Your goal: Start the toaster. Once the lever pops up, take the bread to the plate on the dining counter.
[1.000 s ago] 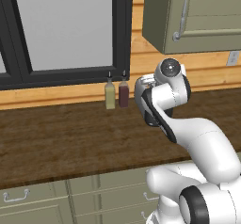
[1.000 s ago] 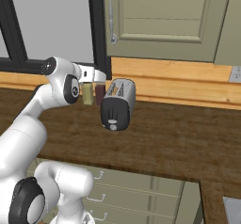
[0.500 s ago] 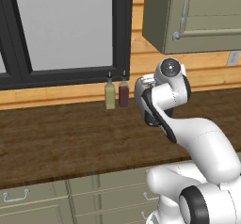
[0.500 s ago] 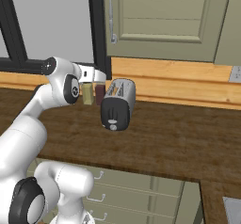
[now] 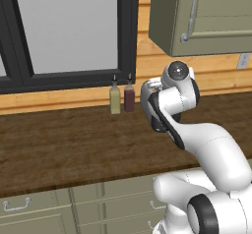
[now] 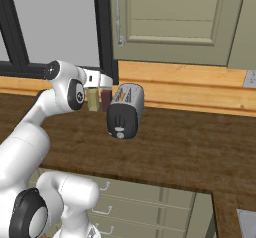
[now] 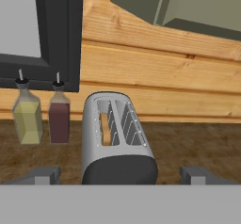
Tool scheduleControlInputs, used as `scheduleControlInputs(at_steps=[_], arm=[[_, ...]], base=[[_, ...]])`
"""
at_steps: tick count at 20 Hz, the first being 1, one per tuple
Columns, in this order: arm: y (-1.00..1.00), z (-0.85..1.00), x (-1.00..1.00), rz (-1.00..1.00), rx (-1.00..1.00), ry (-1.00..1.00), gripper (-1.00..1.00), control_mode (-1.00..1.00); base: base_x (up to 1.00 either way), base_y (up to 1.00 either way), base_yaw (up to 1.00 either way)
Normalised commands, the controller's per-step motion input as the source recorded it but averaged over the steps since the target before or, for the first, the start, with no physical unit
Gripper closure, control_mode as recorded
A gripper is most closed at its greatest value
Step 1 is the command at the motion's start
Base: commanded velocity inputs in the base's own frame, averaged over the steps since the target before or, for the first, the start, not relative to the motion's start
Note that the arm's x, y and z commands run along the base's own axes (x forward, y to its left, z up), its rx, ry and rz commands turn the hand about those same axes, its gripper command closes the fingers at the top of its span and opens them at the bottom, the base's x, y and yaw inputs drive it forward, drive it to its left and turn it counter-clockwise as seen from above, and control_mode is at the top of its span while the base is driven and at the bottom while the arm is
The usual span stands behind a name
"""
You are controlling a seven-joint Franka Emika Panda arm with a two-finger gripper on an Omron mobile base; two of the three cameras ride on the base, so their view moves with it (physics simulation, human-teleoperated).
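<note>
Hovering short of the toaster (image 7: 117, 140): gripper (image 7: 120, 175), jaws fully apart, nothing held. Toaster on the worktop (image 6: 190, 142) beside two bottles (image 7: 59, 117); bread (image 7: 106, 129) apparently in the left slot. Step: starting it. Next move calls for reaching the lever, not discernible here.

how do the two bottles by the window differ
The left bottle holds pale yellow-green liquid; the right bottle holds dark red. The left bottle looks slightly wider and taller in the hand view, and the right bottle stands nearer the toaster. Both are upright, clear, with thin spouts, against the wooden wall.
</note>
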Motion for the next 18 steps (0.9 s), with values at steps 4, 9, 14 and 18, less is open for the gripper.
scheduleControlInputs(at_steps=[4,9,14,18], arm=[[0.00,0.00,0.00,0.00,0.00,0.00,-1.00,-1.00],[0.00,0.00,0.00,0.00,0.00,0.00,-1.00,-1.00],[0.00,0.00,0.00,0.00,0.00,0.00,-1.00,-1.00],[0.00,0.00,0.00,0.00,0.00,0.00,-1.00,-1.00]], base=[[0.00,0.00,0.00],[0.00,0.00,0.00],[0.00,0.00,0.00],[0.00,0.00,0.00]])
